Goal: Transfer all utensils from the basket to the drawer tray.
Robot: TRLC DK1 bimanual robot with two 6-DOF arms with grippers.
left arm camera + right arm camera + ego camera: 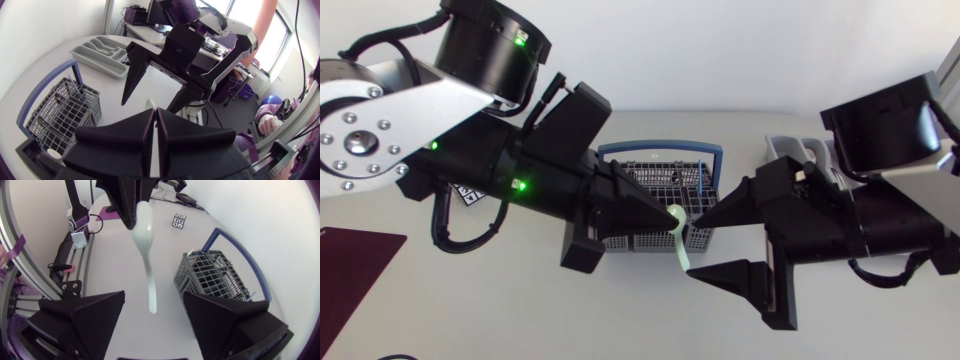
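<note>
I am in the middle of a hand-over. My left tool (672, 213) is clamped on the bowl end of a pale green plastic spoon (680, 240), with the two wedges pressed together and only the spoon between them. The spoon hangs handle-down in the air, just beside the near corner of the grey wire basket (655, 180) and well clear of the table (520, 310).

My right tool (696, 246) comes in from the other side with its fingers spread wide. In the right wrist view the low end of the handle hangs between them and touches neither.

So the spoon is out of the basket but not yet on its way to the drawer tray (798, 150). The tray lies on my right arm's side, partly hidden behind that arm.

As I judge it, the next move is for the right tool to close squarely on the handle, at a height that leaves a good length of it inside the wedges. Only after that should the left tool let go. The handle is thin and smooth and hangs freely, so an early release or an off-centre pinch could let it swing or slip. Once it is held, the right arm has the short carry to the tray. A thin blue piece (703, 190) stands in the basket, so more utensils appear to be left.
</note>
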